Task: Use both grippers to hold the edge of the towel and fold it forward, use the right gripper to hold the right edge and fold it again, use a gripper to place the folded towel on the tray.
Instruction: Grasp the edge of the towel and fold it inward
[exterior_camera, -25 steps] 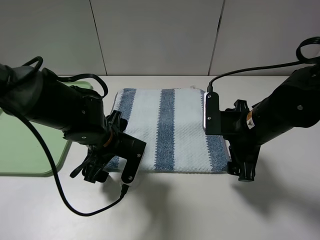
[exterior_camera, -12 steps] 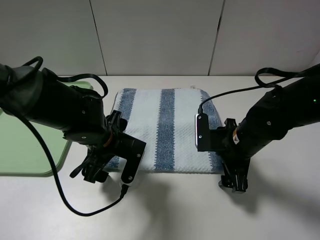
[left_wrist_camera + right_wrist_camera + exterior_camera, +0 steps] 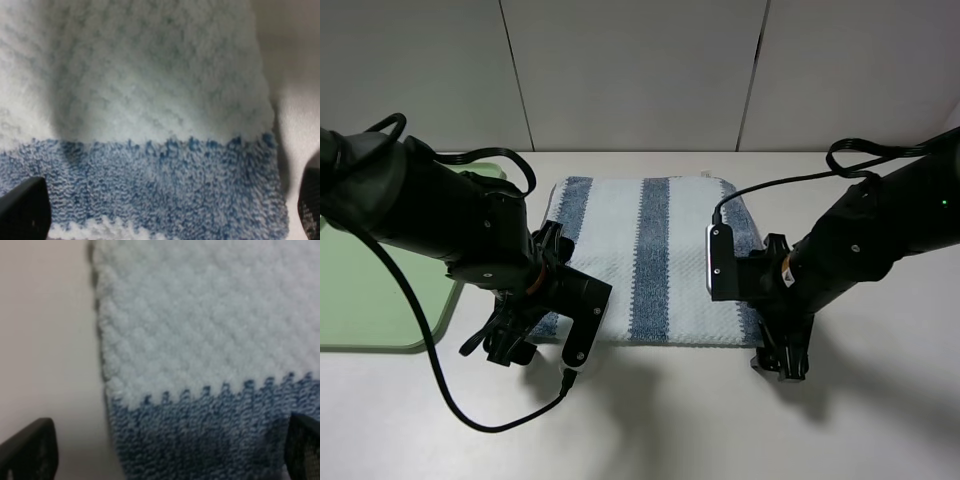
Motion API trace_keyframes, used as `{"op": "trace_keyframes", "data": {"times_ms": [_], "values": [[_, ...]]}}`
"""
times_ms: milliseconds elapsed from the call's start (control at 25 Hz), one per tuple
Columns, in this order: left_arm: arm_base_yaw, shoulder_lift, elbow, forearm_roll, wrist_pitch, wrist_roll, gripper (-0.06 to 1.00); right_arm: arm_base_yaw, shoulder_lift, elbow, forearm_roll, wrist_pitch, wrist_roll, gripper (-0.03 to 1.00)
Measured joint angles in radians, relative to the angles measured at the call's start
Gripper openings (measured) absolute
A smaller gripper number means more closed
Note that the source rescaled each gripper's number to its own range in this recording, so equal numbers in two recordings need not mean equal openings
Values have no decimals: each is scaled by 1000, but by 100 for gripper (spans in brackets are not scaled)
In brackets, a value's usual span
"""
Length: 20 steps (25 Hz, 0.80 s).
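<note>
The striped towel (image 3: 650, 255) lies flat on the white table. My left gripper (image 3: 508, 348) is down at its near left corner. In the left wrist view the left gripper (image 3: 165, 215) is open, one black fingertip (image 3: 22, 210) on the blue stripe and the other off the cloth, past the towel's edge (image 3: 272, 115). My right gripper (image 3: 781, 360) is at the near right corner. In the right wrist view the right gripper (image 3: 165, 452) is open, straddling the towel's edge (image 3: 102, 350), with one fingertip (image 3: 27, 450) over bare table. The light-green tray (image 3: 380, 300) lies at the left.
A grey panelled wall (image 3: 640, 70) stands behind the table. Black cables (image 3: 470, 410) loop on the table in front of the left arm. The left arm's bulk covers part of the tray's right rim.
My right arm has swung left and down to the towel's near right corner. The left arm and the towel have not moved.
</note>
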Motion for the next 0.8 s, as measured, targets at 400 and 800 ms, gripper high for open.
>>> {"op": "trace_keyframes", "data": {"times_ms": [400,800], "values": [[0,2,0,-5,4,0,89,0,0,0,-33,-22,0,100],[0,12,1,-5,8,0,65,0,10,0,-59,-24,0,70]]}}
